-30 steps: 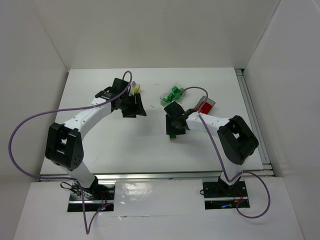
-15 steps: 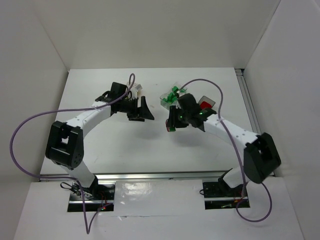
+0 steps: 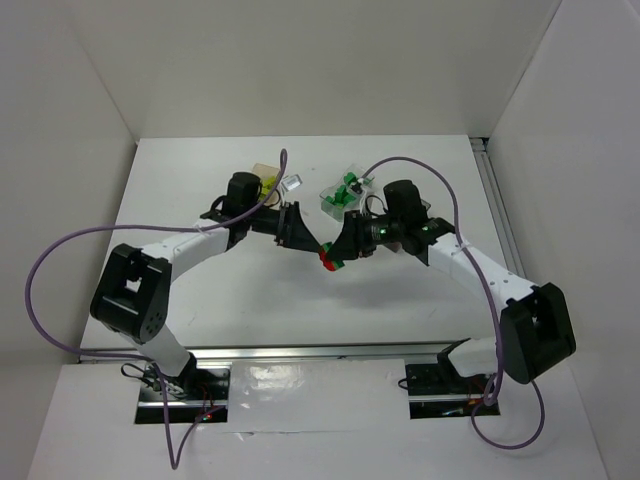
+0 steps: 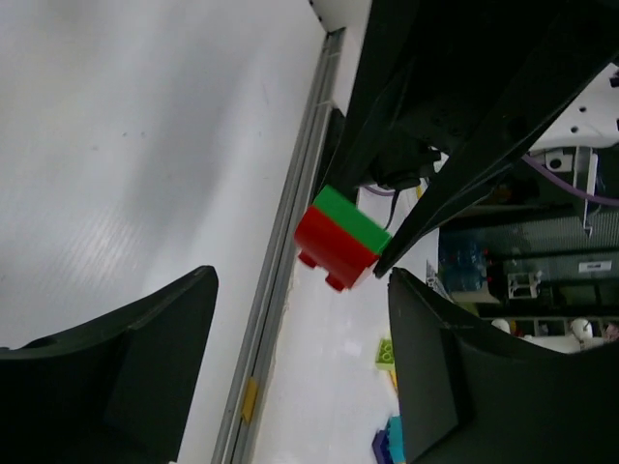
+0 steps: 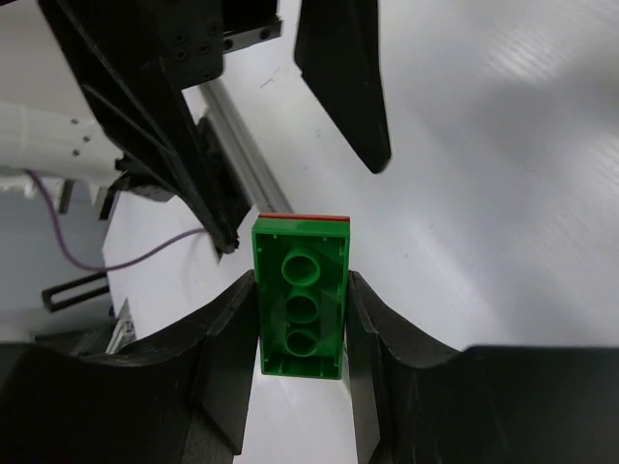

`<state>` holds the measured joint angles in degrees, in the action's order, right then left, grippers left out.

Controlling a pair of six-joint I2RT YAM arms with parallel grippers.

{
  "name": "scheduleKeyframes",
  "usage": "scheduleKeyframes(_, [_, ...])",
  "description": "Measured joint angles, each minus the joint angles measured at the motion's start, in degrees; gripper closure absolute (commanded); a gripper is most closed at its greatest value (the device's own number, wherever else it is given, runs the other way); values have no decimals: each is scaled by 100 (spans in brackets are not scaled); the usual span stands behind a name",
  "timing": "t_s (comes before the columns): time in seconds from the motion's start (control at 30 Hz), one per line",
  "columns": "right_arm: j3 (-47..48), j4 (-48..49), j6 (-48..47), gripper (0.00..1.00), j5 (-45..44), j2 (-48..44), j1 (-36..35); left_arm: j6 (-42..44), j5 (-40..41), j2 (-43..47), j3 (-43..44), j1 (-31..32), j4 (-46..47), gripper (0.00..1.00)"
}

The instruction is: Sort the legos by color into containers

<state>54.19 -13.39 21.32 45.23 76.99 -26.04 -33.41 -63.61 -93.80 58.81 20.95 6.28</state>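
Observation:
My right gripper [image 5: 302, 290] is shut on a dark green lego [image 5: 300, 309], seen from its hollow underside, with a red lego [image 5: 302, 217] stuck on its far face. In the top view this stacked pair [image 3: 329, 260] hangs above the table's middle, at the tip of the right gripper [image 3: 340, 252]. My left gripper [image 3: 300, 236] faces it from the left, jaws open and empty. In the left wrist view the pair [image 4: 338, 237] floats beyond the open left gripper [image 4: 302, 377]. An amber container [image 3: 262, 172] holds lime legos [image 3: 268, 183]. A clear container [image 3: 335, 203] holds green legos [image 3: 347, 188].
In the top view the left wrist camera shows by the amber container. The right arm [image 3: 450, 255] covers the back right of the table. A metal rail [image 3: 495, 210] runs along the right edge. Loose bricks, one lime [image 4: 385, 353], show beyond the rail in the left wrist view.
The right gripper shut on the stacked pair, lifted it and swung it left. The left gripper moved right, away from the amber container, and opened wider.

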Motion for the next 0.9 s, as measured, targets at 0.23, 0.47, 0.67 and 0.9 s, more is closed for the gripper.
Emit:
scheduleKeyframes(0.23, [0,101,-44,75,651,4,33,-140,-321,28,9,107,435,38])
scheduleKeyframes(0.47, [-48,306,39,75,1014,7,120,-155,-654,35,4,142,673,33])
scheduleKeyframes(0.67, [-87,706,264,75,1281,7,184,-295,-833,70,-48,188,951,30])
scheduleKeyframes(0.9, [-140,887,450,75,1432,13,197,-564,-994,76,-92,256,1351,96])
